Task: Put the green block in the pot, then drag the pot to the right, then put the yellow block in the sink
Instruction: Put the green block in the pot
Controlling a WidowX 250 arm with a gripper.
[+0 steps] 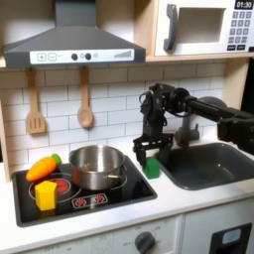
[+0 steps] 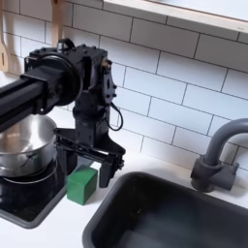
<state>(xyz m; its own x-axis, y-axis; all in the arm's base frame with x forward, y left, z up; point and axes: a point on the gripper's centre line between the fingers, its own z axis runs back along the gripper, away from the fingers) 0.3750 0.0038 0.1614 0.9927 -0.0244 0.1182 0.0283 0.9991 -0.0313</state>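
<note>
Just above the green block, the gripper hangs spread beside the pot.

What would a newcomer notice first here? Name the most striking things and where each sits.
The black tool hangs open just above the green block, which sits on the counter between stove and sink. The shiny pot stands on the stovetop, with the yellow block at the first exterior view's front left.
</note>
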